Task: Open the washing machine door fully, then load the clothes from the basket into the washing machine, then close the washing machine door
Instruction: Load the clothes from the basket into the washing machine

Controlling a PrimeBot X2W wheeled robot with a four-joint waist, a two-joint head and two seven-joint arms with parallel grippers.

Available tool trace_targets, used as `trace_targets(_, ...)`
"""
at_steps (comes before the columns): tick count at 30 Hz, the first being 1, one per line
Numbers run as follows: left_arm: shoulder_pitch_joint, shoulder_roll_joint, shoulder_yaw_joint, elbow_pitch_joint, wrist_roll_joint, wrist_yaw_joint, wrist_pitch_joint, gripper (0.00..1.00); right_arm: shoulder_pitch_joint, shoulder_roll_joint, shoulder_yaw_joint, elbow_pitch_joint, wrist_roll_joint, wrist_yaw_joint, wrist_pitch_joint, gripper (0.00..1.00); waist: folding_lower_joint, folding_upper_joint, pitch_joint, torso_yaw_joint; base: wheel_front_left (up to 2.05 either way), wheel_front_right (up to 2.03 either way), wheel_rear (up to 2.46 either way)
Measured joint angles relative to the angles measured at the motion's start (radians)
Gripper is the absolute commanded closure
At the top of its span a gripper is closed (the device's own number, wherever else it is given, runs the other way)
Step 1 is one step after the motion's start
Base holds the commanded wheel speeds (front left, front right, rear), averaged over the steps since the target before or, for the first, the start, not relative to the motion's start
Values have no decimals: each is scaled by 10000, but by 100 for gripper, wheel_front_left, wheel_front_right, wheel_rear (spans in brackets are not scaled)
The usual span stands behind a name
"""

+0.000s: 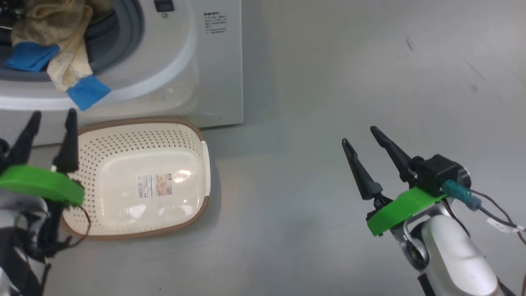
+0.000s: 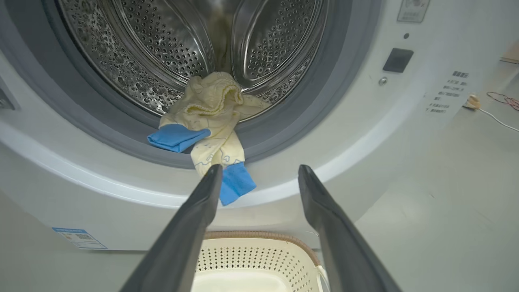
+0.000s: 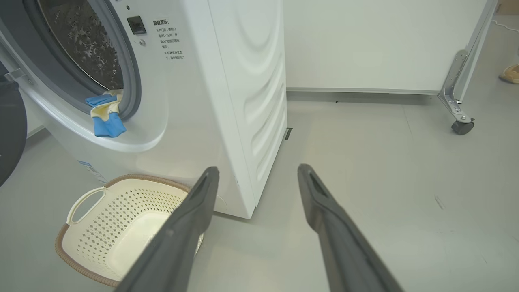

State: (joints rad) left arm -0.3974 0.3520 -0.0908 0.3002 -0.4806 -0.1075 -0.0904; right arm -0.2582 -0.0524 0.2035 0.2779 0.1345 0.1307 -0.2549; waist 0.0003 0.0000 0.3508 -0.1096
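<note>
where the grey seal (image 2: 308, 101) meets the drum (image 2: 162, 40), the clothes (image 2: 211, 117) lie bunched in the mouth of the washing machine (image 2: 365, 134), one blue-tipped end hanging over its white front lip. the basket (image 1: 135, 137) sits on the floor (image 1: 328, 61) just below, its label showing. the left gripper (image 1: 55, 112) hovers beside the basket, jaws spread, holding nothing; the right gripper (image 1: 358, 134), well apart over the floor, gapes likewise.
</note>
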Motion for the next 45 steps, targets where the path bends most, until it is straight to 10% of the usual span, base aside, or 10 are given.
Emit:
trace_targets(19, -5902, 2270, -1498, 2194, -2232, -167, 4280, 0, -1299, 0, 451, -403, 431, 0, -2, 0, -1, 0, 2539, -869, 0, 0, 0)
trace_targets(45, -9506, 3014, -3478, 6746, -909, -222, 4836, 0, -1656, 0, 892, -871, 2228, 0, -2, 0, -2, 0, 3595, -1684, 0, 0, 0)
